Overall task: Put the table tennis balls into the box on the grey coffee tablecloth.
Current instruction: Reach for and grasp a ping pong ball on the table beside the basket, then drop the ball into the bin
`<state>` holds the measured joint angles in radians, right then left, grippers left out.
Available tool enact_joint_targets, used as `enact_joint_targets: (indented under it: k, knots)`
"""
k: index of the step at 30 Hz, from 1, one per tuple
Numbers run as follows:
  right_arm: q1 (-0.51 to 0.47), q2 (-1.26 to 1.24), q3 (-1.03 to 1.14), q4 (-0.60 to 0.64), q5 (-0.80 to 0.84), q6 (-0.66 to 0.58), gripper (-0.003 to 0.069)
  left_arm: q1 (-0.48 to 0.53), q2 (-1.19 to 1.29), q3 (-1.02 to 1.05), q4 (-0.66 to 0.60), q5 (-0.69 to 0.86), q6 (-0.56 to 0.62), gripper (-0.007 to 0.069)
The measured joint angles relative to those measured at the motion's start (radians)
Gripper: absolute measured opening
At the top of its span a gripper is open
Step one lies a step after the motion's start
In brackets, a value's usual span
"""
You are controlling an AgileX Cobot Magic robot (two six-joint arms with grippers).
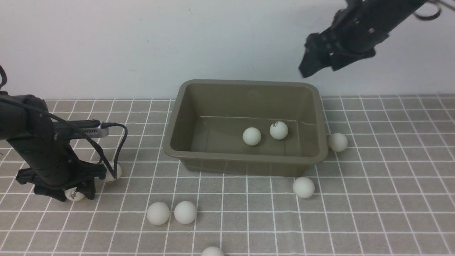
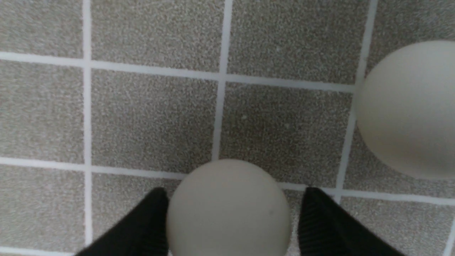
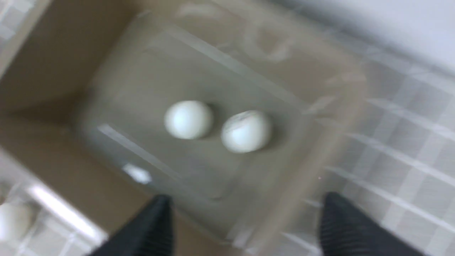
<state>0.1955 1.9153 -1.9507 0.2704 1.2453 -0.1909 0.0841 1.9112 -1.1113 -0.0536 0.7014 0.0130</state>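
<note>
Now: left claw point(image 1: 75, 195) down on grey coffee tablecloth point(image 1: 373, 199), jaws astride one ball point(image 2: 227, 209). Gap shows on one side, so released, not clenched. Set low, I reckon, to pinch ball at its widest. Neighbour ball point(image 2: 408, 110) just beside, untouched. Right claw point(image 1: 320, 67) high over far right corner of box point(image 1: 245, 158), released, empty (clear of rim up there). Two balls point(image 1: 251, 136) inside box; other balls point(image 1: 303, 187) loose on cloth around it.

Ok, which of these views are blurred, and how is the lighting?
Right wrist view: motion blur smears the box, its two balls readable. Left wrist view: cloth sharp, ball between the fingers slightly soft. Front view: crisp, even light, faint shadows.
</note>
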Motion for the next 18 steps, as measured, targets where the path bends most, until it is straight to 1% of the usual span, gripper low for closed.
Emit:
enact_joint_targets:
  k: [1,3,4,5,7,8,10,11,13,15,16,17,18]
  knots:
    - [-0.015,-0.006,-0.001,-0.003,0.000,0.000,0.0406,0.000,0.000,-0.005,0.000,0.001,0.003,0.0335]
    - [-0.075,-0.024,-0.006,-0.005,0.003,0.001,0.0267,0.000,0.000,-0.022,0.000,0.030,0.007,0.0348]
    - [-0.081,-0.024,-0.006,-0.005,0.003,0.001,0.0242,0.000,-0.001,-0.031,0.000,0.050,0.008,0.0349]
    - [-0.129,-0.026,0.004,-0.005,0.003,0.003,0.0158,0.000,-0.009,-0.050,0.000,0.090,0.011,0.0349]
    - [-0.171,-0.026,0.028,-0.006,0.002,0.021,0.0072,-0.003,-0.044,-0.106,-0.013,0.192,0.015,0.0349]
    - [-0.220,-0.026,0.078,-0.012,0.002,0.063,0.0023,-0.012,-0.082,-0.150,-0.038,0.238,0.024,0.0349]
    - [-0.241,-0.026,0.112,-0.017,0.002,0.078,0.0008,-0.030,-0.115,-0.191,-0.070,0.258,0.044,0.0349]
    - [-0.261,-0.026,0.182,-0.028,0.000,0.083,0.0002,-0.061,-0.147,-0.238,-0.127,0.261,0.075,0.0349]
    - [-0.263,-0.026,0.249,-0.026,-0.021,0.079,0.0017,-0.115,-0.169,-0.299,-0.196,0.256,0.096,0.0349]
    - [-0.257,-0.025,0.333,0.016,-0.111,0.077,0.0074,-0.183,-0.167,-0.360,-0.265,0.234,0.115,0.0349]
    - [-0.257,-0.025,0.333,0.016,-0.111,0.077,0.0074,-0.190,-0.165,-0.366,-0.270,0.232,0.118,0.0349]
    - [-0.251,-0.023,0.382,0.057,-0.188,0.074,0.0138,-0.244,-0.143,-0.410,-0.288,0.221,0.144,0.0349]
    - [-0.247,-0.019,0.404,0.080,-0.230,0.070,0.0187,-0.276,-0.121,-0.435,-0.289,0.218,0.155,0.0349]
